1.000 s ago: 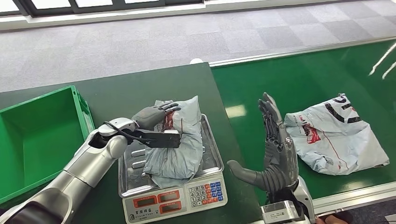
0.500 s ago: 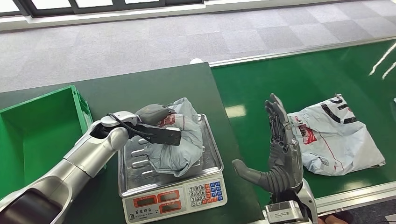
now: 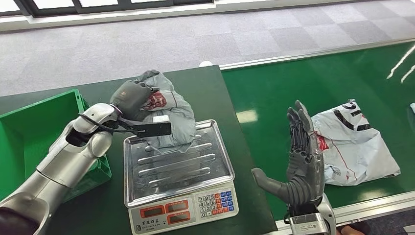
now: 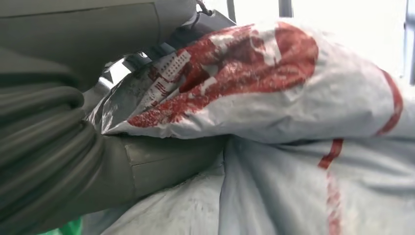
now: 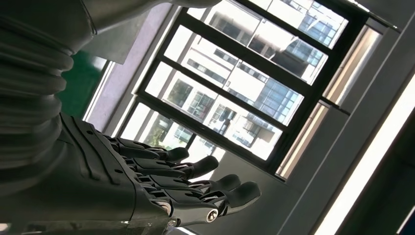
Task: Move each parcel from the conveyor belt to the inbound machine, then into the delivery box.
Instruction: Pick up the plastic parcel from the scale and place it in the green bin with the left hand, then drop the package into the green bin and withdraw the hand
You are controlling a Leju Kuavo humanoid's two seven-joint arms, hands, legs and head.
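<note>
My left hand (image 3: 131, 97) grips a grey parcel with red print (image 3: 166, 110) and holds it lifted over the far left corner of the scale's steel tray (image 3: 176, 164). The left wrist view shows the same parcel (image 4: 274, 98) close up, pressed against my thumb (image 4: 161, 164). A second grey parcel (image 3: 355, 144) lies flat on the green conveyor belt (image 3: 313, 83). My right hand (image 3: 298, 164) stands upright and open just left of it, fingers spread, palm toward the scale, holding nothing; the right wrist view shows this hand (image 5: 161, 188) with its fingers apart against windows.
A green delivery box (image 3: 41, 132) stands at the left, beside my left forearm. The scale's keypad and displays (image 3: 188, 205) face me at the near edge. The belt's metal rail (image 3: 362, 205) runs along the front right.
My left hand has lifted the parcel off the scale tray and carried it back and to the left, toward the green box. The right hand drifted slightly right, still open.
</note>
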